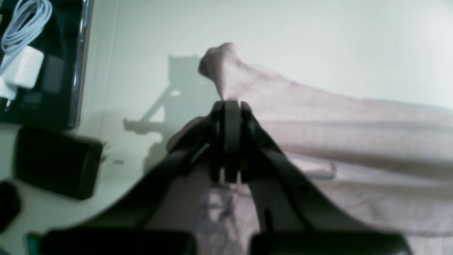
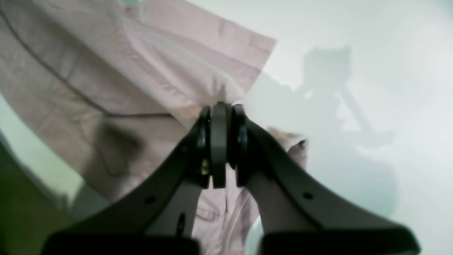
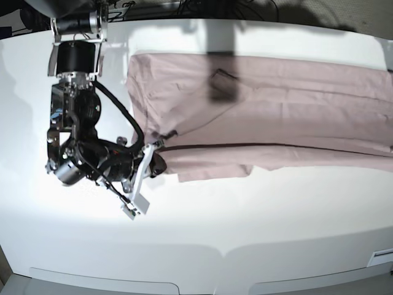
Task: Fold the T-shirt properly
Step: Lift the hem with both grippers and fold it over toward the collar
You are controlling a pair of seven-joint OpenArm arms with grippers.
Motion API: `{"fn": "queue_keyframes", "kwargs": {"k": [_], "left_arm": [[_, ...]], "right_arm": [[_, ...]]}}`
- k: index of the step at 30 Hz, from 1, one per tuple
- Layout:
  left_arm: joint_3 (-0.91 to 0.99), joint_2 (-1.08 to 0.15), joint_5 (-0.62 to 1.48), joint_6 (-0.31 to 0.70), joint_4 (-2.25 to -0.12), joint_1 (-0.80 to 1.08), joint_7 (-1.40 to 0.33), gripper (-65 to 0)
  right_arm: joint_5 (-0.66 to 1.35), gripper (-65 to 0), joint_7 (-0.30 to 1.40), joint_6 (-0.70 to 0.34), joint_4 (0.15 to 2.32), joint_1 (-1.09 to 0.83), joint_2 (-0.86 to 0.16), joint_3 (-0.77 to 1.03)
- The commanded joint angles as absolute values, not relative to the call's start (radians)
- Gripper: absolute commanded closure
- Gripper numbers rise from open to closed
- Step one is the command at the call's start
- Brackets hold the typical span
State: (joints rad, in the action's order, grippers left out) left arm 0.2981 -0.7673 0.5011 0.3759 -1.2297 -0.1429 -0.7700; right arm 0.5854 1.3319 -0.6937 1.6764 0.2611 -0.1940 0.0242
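Dusty-pink wrinkled cotton T-shirt (image 3: 258, 117) lies stretched lengthwise across white counter (image 3: 245, 227), left end effector (image 1: 226, 106) and right end effector (image 2: 219, 109) each clamped on fabric; fold looks barely started, mostly left.

Lighting: bright, from overhead. We note glare bleaching the glossy white table (image 3: 258, 209) toward 9 o'clock in the base view. Both wrist views soft, greenish; grey gripper shadows fall toward upper left in the left one, upper right in the right. Dusty-pink cotton T-shirt (image 2: 88, 63) blurred; base-view edges bowed.
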Motion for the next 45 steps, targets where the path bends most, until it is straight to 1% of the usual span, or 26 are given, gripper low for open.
{"fn": "queue_keyframes", "kwargs": {"k": [1, 6, 12, 18, 28, 39, 45], "left_arm": [[0.322, -0.798, 0.506, 0.374, -1.269, -0.139, -0.760, 0.0], [0.332, -0.797, 0.497, 0.374, -1.333, -0.058, -0.780, 0.0], [0.333, -0.795, 0.498, 0.374, -1.337, -0.014, -0.796, 0.0], [0.334, -0.796, 0.498, 0.374, -1.338, 0.019, -0.801, 0.0], [0.334, -0.795, 0.498, 0.374, -1.338, 0.070, -0.842, 0.0], [0.334, -0.796, 0.497, 0.374, -1.338, 0.081, -0.904, 0.0], [0.334, -0.796, 0.445, 0.374, -1.338, 0.088, -0.933, 0.0]], "right_arm": [[0.601, 0.0, 1.313, -0.698, 1.713, 0.270, -0.197, 0.027], [0.601, 0.0, 1.309, -0.698, 1.819, 0.176, -0.197, 0.027], [0.598, 0.0, 1.305, -0.698, 1.954, 0.079, -0.197, 0.027], [0.542, 0.0, 1.294, -0.698, 2.037, -0.022, -0.197, 0.049], [0.560, 0.0, 1.298, -0.698, 2.071, -0.142, -0.197, 0.189], [0.561, 0.0, 1.315, -0.698, 2.071, -0.206, -0.196, 0.189], [0.560, 0.0, 1.317, -0.698, 2.070, -0.261, -0.196, 0.189]]}}
